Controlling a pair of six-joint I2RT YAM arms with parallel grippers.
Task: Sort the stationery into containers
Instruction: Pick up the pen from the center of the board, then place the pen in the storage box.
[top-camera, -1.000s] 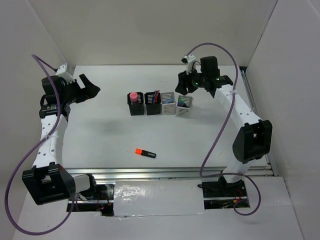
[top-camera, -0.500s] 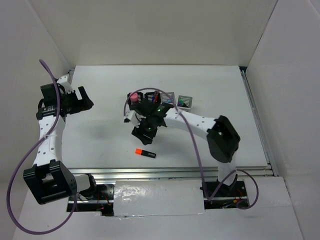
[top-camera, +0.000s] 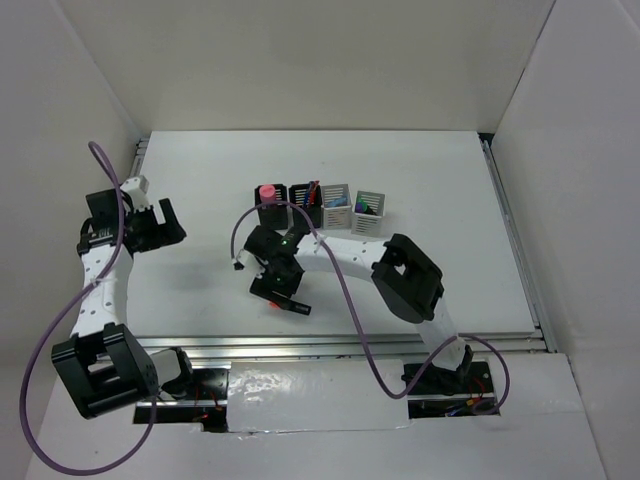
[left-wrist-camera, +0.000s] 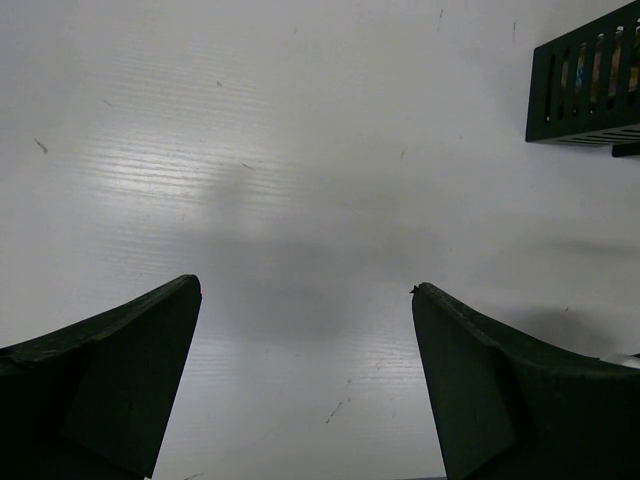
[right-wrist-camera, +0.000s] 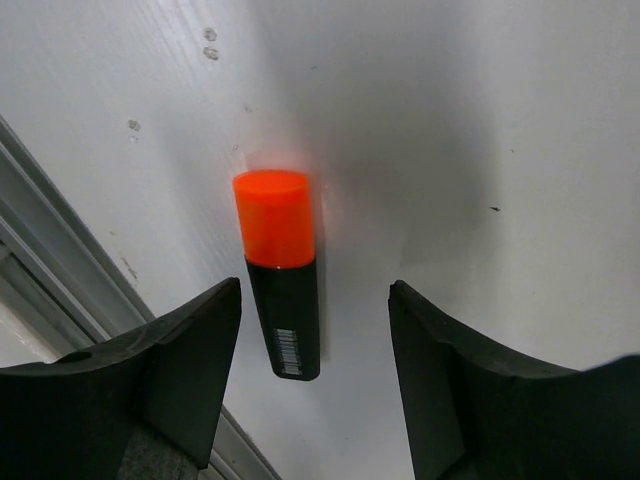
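Nearest the arm bases, a metal rail runs along the front edge of the white table. Just past it lies the orange highlighter. In the right wrist view its orange cap points to 12 o'clock and its black barrel to 6. Small white print like a barcode marks the barrel's end, too fine to read. The right gripper hangs low over it with fingers spread wide, one on each side; neither touches it and they grip nothing. The rail lies close at 8 o'clock of the highlighter, with bare table toward 3. Farther off, at 9 o'clock of the cup row and well apart from it, the left gripper gapes wide over bare table, nothing between its fingers. At 12 o'clock from the highlighter the containers stand in a row: a black cup holding a pink-capped marker, a second black cup, a first grey cup and a second grey cup, all with coloured pens inside. Beyond them bare table reaches the back wall.
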